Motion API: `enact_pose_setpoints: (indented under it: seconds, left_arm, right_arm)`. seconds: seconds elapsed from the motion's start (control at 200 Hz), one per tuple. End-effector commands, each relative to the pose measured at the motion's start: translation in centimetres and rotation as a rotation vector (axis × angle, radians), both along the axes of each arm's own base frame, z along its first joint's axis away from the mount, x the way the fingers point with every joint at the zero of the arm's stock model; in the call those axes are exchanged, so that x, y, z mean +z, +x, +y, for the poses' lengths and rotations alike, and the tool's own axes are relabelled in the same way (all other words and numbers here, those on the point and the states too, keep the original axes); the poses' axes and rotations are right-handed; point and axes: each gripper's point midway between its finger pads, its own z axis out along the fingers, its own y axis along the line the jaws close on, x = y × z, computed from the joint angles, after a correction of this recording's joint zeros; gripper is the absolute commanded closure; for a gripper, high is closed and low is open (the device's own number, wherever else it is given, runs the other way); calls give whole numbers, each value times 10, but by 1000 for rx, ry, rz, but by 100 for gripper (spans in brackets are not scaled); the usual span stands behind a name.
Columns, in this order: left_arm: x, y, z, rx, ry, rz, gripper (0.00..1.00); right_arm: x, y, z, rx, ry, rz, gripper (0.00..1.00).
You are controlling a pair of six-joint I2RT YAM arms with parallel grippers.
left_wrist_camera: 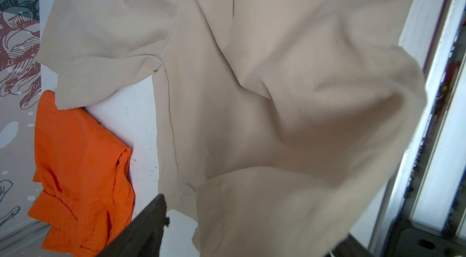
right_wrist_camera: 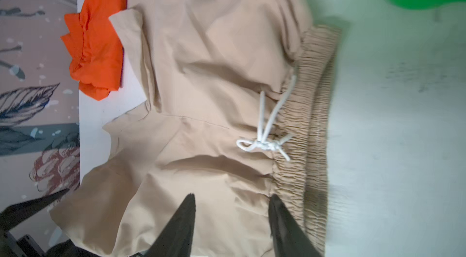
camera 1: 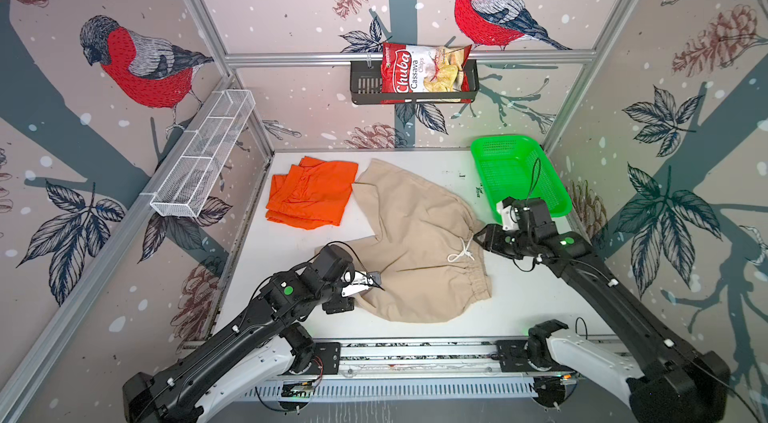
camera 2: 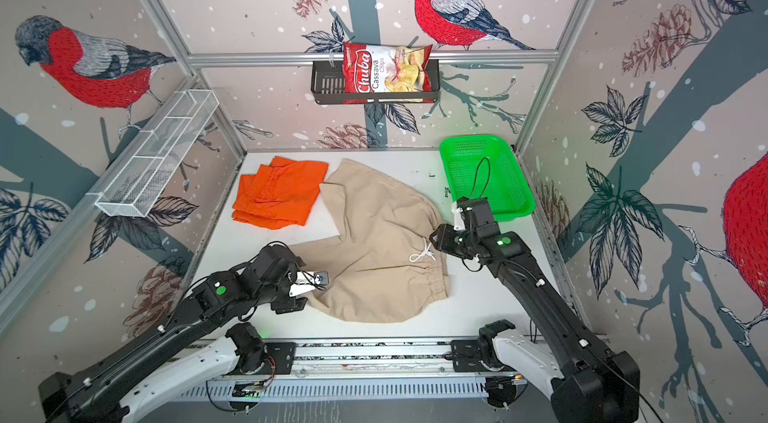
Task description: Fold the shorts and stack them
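Near edge: the rail (camera 1: 415, 352) carries both my arms. The left arm (camera 1: 249, 317) reaches in from near left and the right arm (camera 1: 590, 275) from near right.

Left jaws: well above the worktop at the near-left edge of the beige shorts (camera 1: 419, 242). In the left wrist view they stand wide, with bunched beige cloth (left_wrist_camera: 252, 91) lying between them. Nothing is clamped.

Right jaws: at the right side of the same shorts, close to the waistband (camera 1: 469, 284). In the right wrist view they stand apart over the cloth (right_wrist_camera: 214, 91) beside the gathered waistband (right_wrist_camera: 315, 117), gripping nothing.

Beige shorts: spread across the middle of the worktop (camera 1: 532, 304) in both top views (camera 2: 374, 242). The waistband is on the right and near side, and the legs run left and far. The near-left part is rumpled into a rounded lump. The white drawstring (camera 1: 461, 252) is knotted and lies on the cloth just inside the waistband (right_wrist_camera: 267, 139).

Orange shorts (camera 1: 309, 194): folded at far left on the worktop in both top views (camera 2: 278, 192). They are just beside the far leg of the beige pair. The hem corner touches them (left_wrist_camera: 78, 180) (right_wrist_camera: 97, 41).

Far right corner: green basket (camera 1: 505, 138) on the worktop, close to the beige pair and well apart from the orange pair.

Left wall: white wire shelf (camera 1: 203, 155).

Far wall: black shelf (camera 1: 363, 84) holding a bag of chips (camera 1: 424, 72).
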Motion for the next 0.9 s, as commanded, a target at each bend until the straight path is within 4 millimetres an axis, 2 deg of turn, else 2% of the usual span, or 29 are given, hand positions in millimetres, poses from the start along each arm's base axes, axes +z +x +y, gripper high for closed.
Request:
enact_pose_setpoints:
  seconds: [0.0,0.11,0.305,0.46,0.55,0.615,0.745,0.815,0.891]
  left_arm:
    - [1,1,0,25,-17,-4,17]
    - [1,2,0,27,-16,-7,17]
    - [-2,4,0,26,-11,-11,18]
    - [-2,4,-1,33,-19,-13,18]
    - [-2,5,0,36,-17,-15,18]
    - [-2,5,0,41,-18,-21,17]
    - [-6,7,4,53,-2,-28,17]
    - [-8,8,6,63,8,-35,17]
    - [-8,14,10,96,21,-64,16]
  right_arm:
    - [-4,5,46,49,92,-36,53]
    - [-33,3,86,126,90,2,54]
    - [-89,15,122,200,19,61,54]
    - [-130,39,120,181,-117,91,54]
    - [-152,56,105,150,-209,113,54]
    - [-162,68,89,117,-249,117,54]
    - [-163,100,64,54,-249,107,54]
    - [-148,117,63,51,-240,71,54]
    - [-122,130,70,79,-228,13,54]
